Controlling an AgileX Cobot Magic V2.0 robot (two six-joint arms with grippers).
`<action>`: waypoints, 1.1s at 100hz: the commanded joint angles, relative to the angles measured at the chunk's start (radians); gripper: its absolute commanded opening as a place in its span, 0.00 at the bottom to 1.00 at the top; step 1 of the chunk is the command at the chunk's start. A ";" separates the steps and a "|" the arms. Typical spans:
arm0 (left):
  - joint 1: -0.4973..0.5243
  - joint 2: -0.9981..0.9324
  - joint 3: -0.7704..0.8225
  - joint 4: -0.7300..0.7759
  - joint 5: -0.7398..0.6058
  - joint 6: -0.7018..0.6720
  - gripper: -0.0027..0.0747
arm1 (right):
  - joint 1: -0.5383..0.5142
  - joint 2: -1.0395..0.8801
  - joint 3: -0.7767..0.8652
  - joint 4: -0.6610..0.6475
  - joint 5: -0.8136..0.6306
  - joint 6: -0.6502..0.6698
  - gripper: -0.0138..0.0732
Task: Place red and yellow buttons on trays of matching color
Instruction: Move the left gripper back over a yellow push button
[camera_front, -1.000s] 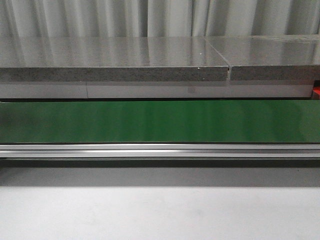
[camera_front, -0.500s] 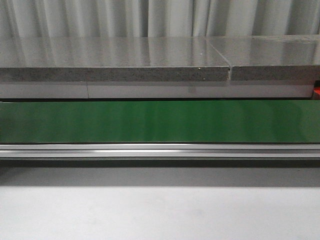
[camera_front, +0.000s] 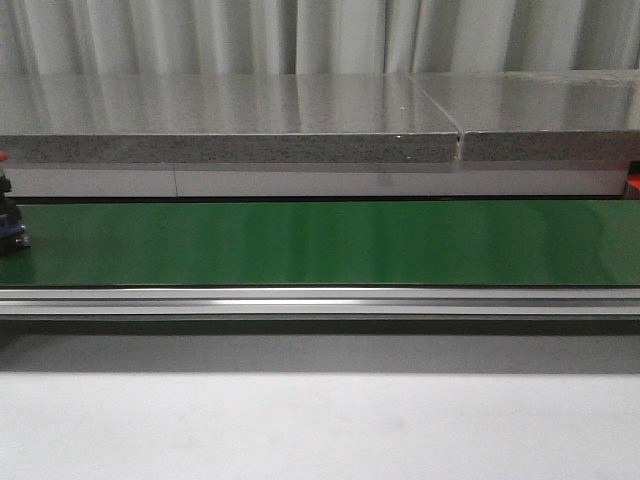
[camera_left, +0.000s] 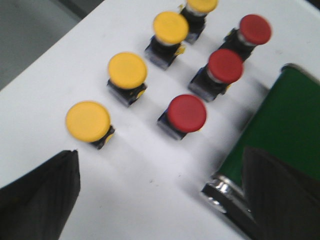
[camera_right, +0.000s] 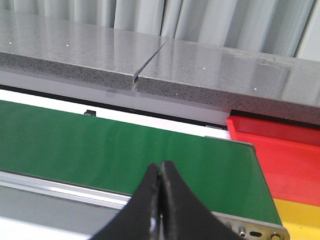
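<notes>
In the left wrist view, several yellow buttons (camera_left: 88, 121) and three red buttons (camera_left: 187, 113) stand in two rows on a white table (camera_left: 150, 170). My left gripper (camera_left: 160, 200) hangs open above the bare table beside them, nothing between its black fingers (camera_left: 40, 195). At the left edge of the front view a dark button body (camera_front: 10, 228), a trace of red above it, sits on the green belt (camera_front: 320, 243). My right gripper (camera_right: 161, 169) is shut and empty above the belt's other end. A red tray (camera_right: 280, 150) and a yellow tray (camera_right: 300, 215) lie beyond that end.
A metal rail (camera_front: 320, 300) runs along the belt's near side. A grey stone ledge (camera_front: 230, 120) with a seam rises behind it, backed by pale curtains. The belt's roller end (camera_left: 220, 192) sits close to the left gripper's finger.
A dark button body has come into the front view at the belt's far left edge; before, the belt was bare. Nothing else differs.
</notes>
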 joint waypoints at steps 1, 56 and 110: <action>0.036 -0.023 0.045 -0.009 -0.093 -0.011 0.86 | 0.001 -0.013 -0.010 -0.007 -0.081 -0.003 0.08; 0.061 0.139 0.065 0.048 -0.215 -0.056 0.86 | 0.001 -0.013 -0.010 -0.007 -0.081 -0.003 0.08; 0.064 0.338 -0.051 0.083 -0.231 -0.058 0.86 | 0.001 -0.013 -0.010 -0.007 -0.081 -0.003 0.08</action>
